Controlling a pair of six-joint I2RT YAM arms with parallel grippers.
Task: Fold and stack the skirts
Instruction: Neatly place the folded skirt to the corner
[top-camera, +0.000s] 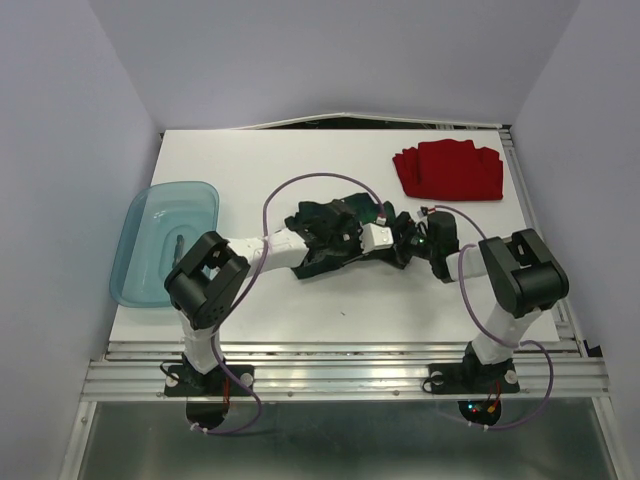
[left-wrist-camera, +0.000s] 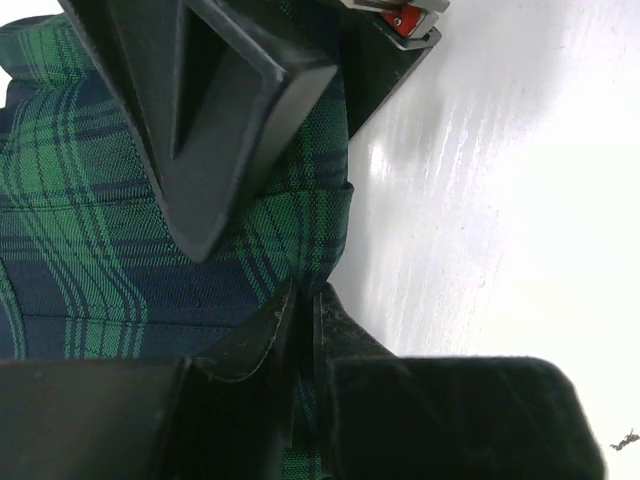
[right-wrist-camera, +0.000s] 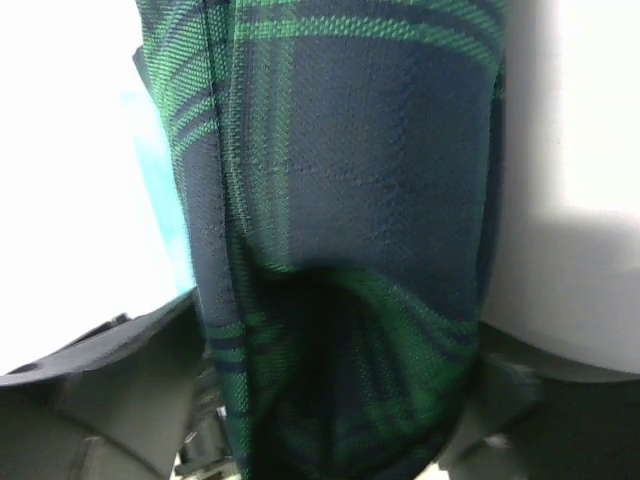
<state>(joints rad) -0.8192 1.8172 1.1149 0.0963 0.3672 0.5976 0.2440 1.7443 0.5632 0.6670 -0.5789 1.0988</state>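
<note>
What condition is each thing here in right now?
Plaid skirt: bunched up, mid-table.
Red skirt: folded, lying at the far right corner.
Teal tub: upright, open, at the table's left edge.
Left fingers: shut on the plaid skirt.
Right fingers: open, closing on the plaid skirt.

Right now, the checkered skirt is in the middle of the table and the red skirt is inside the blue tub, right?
Not quite. The red skirt isn't in the tub. It lies on the table at the far right corner, and the tub sits at the left edge. The top view shows this. The checkered skirt is in the middle, as you said.
</note>
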